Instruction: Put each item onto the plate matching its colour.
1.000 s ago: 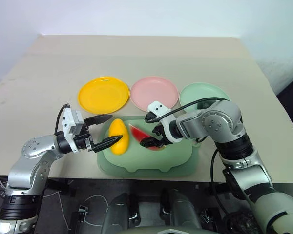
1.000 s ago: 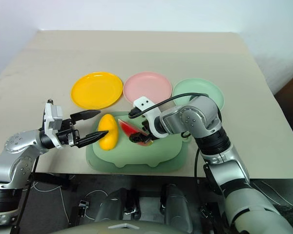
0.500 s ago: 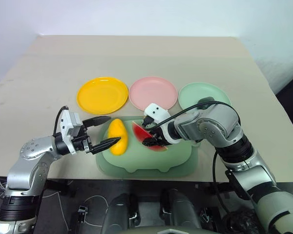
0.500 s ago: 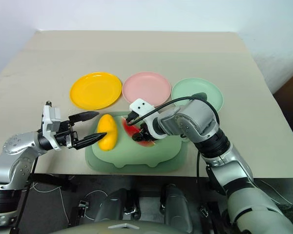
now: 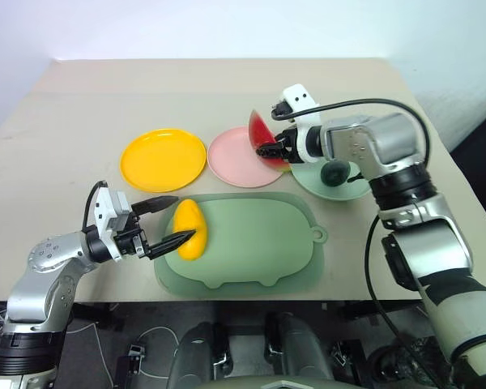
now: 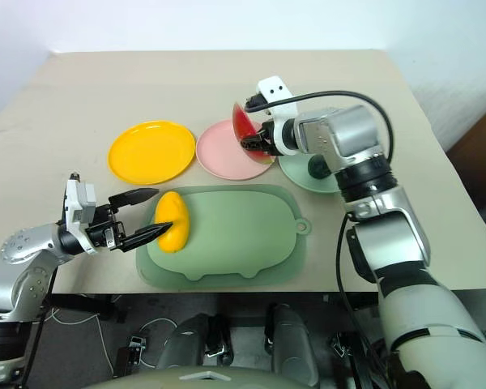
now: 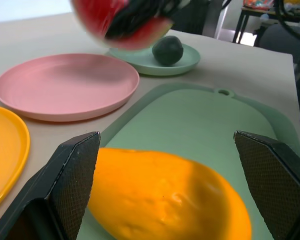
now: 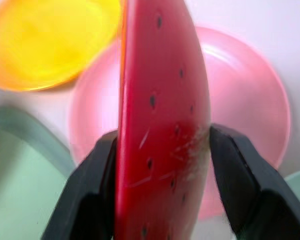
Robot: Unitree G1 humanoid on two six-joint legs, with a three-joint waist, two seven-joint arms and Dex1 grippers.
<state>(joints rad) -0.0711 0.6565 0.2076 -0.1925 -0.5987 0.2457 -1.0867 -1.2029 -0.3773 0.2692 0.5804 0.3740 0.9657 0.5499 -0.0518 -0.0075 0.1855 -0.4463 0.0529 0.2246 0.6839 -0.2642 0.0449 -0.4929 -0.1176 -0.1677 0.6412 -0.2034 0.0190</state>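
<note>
My right gripper (image 5: 269,149) is shut on the red watermelon wedge (image 5: 260,134), holding it in the air over the right edge of the pink plate (image 5: 241,156). In the right wrist view the wedge (image 8: 160,125) sits between both black fingers (image 8: 237,185). The dark green avocado (image 5: 335,171) lies on the pale green plate (image 5: 330,180). The yellow mango (image 5: 188,228) rests on the left end of the green tray (image 5: 251,243), and my open left gripper (image 5: 168,220) stands around its left side. The yellow plate (image 5: 163,159) is bare.
The three plates stand in a row behind the large rounded green tray near the table's front edge. Beige table surface (image 5: 211,89) stretches beyond the plates. The table's right edge runs close to my right arm.
My right gripper closed on the watermelon wedge, lifted it off the tray and carried it back to the pink plate's right edge. The left gripper stayed beside the mango.
</note>
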